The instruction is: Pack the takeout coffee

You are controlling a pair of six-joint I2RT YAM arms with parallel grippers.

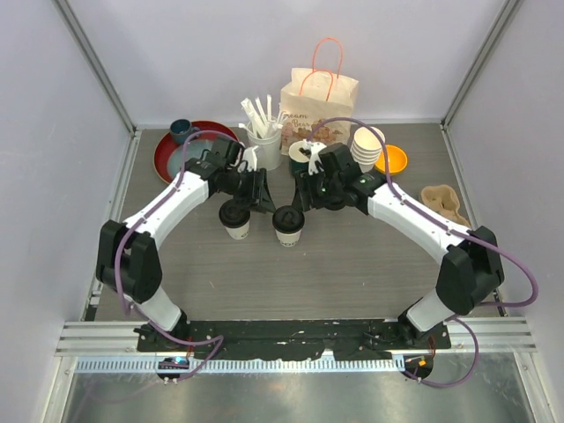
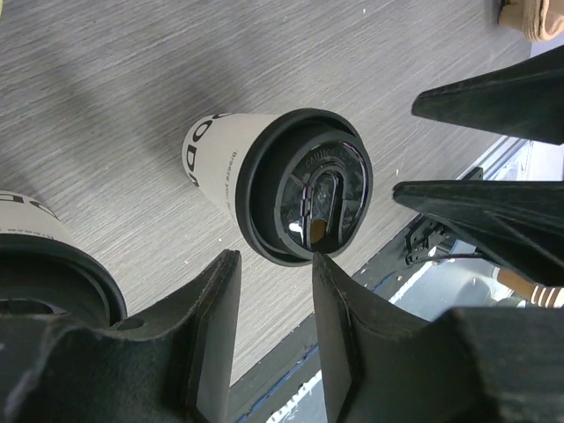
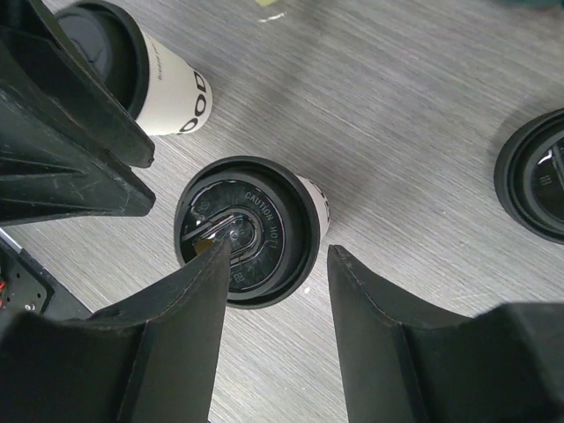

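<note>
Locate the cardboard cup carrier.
Top view: the cardboard cup carrier sits by the table's right edge, just right of the right arm and nearer than the orange dish.

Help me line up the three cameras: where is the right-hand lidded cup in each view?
Top external: the right lidded cup stands near centre, the right one of the pair.
Left wrist: mid-frame, lid toward the camera.
Right wrist: left of centre, seen from above.
Shared landmark: the other lidded cup, cut off lower left in left wrist, upper left in right wrist.
</note>
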